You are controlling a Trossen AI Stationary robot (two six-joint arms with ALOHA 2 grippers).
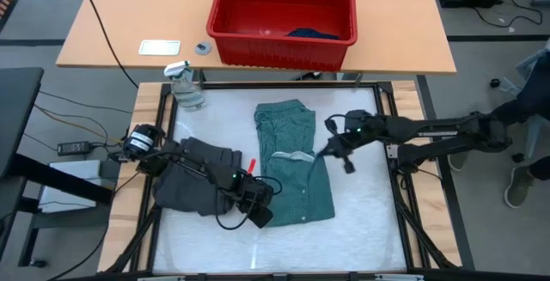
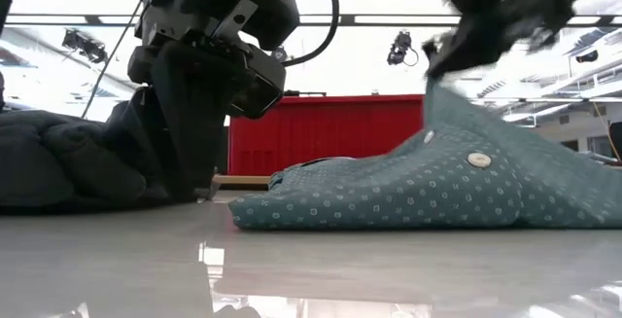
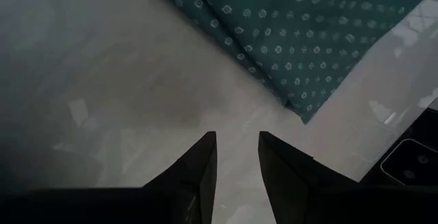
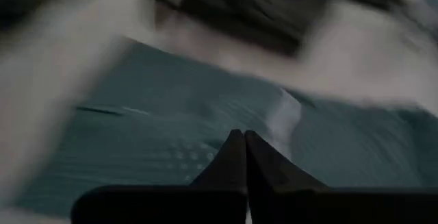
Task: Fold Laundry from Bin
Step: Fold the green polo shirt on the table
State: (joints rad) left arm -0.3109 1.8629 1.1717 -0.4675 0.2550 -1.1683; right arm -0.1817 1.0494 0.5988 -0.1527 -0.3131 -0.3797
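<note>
On the bench's white mat (image 1: 206,247), centre-right, the teal dotted shirt (image 1: 296,165) lies partly folded, long axis running toward the bin. Reads as mid-fold: one arm lifts an edge, the other waits low at a corner.

Right gripper (image 1: 325,150) is at the shirt's right edge, about halfway along it. From table height, cloth rises in a peak to the gripper, so fabric hangs from it. Wrist camera shows the two fingers (image 4: 241,157) pressed together with teal cloth right around the tips. Judged clenched on the shirt's edge, held high, probably to carry that side over.

Left gripper (image 1: 258,205) sits down on the mat at the shirt's near-left corner. Its fingers (image 3: 202,166) show a narrow gap, with bare mat between them and nothing held. The corner of the shirt is near, not touching. Likely placed to pin or catch that corner; cannot say more.

Dark grey garment (image 1: 191,178) is folded on the mat under the left arm, set aside, apparently already done.

Red bin (image 1: 282,15) stands on the wooden table beyond the mat, well apart from both arms; a dark blue piece (image 1: 311,33) shows in its near corner. More laundry remains.
</note>
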